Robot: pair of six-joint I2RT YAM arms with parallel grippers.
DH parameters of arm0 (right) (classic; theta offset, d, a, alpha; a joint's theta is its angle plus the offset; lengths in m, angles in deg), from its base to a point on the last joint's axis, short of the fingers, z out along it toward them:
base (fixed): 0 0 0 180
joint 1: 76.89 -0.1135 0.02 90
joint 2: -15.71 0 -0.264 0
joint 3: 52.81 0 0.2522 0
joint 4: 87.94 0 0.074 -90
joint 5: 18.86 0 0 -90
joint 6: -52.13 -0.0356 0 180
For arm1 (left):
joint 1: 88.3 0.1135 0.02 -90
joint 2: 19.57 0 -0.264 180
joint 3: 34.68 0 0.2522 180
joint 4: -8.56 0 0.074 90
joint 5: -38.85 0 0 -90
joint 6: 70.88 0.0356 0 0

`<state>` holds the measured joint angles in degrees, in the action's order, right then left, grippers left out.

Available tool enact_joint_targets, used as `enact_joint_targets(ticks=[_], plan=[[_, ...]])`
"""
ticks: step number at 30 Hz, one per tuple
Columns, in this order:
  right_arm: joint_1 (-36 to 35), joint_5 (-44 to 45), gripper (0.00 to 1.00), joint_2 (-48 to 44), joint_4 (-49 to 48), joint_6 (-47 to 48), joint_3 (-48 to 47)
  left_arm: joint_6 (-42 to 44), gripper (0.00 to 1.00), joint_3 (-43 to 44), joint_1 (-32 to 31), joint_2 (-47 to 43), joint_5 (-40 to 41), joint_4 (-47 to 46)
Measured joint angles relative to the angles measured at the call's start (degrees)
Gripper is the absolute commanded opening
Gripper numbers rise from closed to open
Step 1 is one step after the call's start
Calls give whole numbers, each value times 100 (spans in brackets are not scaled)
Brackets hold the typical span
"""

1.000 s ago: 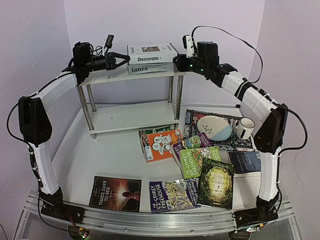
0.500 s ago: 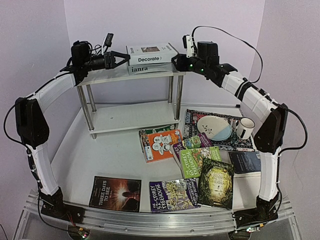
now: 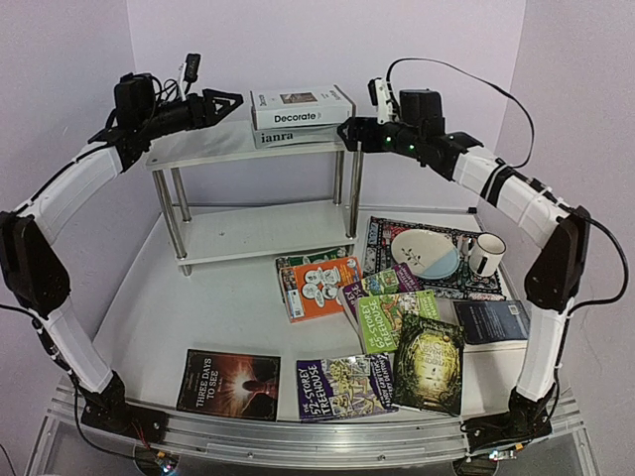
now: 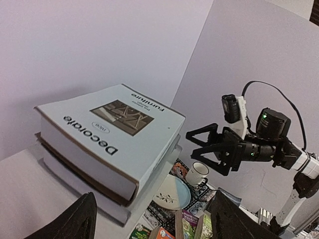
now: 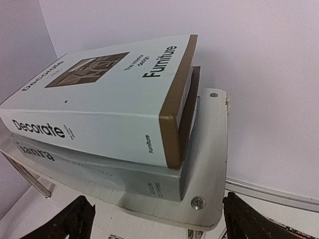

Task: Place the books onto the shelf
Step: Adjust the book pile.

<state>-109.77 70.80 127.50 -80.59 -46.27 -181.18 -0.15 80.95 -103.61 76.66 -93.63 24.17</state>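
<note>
Top external, upper centre: stiff, seemingly heavy Decorate book [image 3: 301, 107] is flanked by the gaping, empty left gripper [image 3: 230, 102] and right gripper [image 3: 344, 130]; its ends are judged best gripped.

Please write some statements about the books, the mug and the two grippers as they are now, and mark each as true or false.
1. The white book lies on top of the grey book on the shelf. True.
2. The left gripper is shut on the white book. False: it is open and apart from the book.
3. The mug stands on the shelf. False: it stands on the placemat, beside the plate.
4. The right gripper is open. True.
5. The dark book lies flat on the table. True.
</note>
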Motion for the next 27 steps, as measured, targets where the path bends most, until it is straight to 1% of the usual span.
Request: enact_joint_targets(ticks=[1,4,5,10,13,20,23,27], plan=[[0,0,92,-164,-6,-2,185,7,84,-186,0,-178,99,24],[0,0,93,-766,-5,-32,846,18,97,-836,-2,-795,358,123],[0,0,93,-976,0,-48,1063,31,99,-1046,-2,-995,413,177],[0,-56,96,-1968,-70,-261,2222,13,100,-2054,-2,-1979,687,488],[0,-175,98,-2512,-73,-499,3005,-4,100,-2456,-2,-2397,814,731],[0,-520,98,-3334,162,-1016,4355,-326,100,-3719,-2,-3422,1026,1202],[0,-629,98,-3683,281,-1201,4894,-619,100,-4341,-5,-3702,1074,1265],[-1,-678,98,-4073,372,-1476,5550,-1005,100,-5041,-93,-3762,1128,1327]])
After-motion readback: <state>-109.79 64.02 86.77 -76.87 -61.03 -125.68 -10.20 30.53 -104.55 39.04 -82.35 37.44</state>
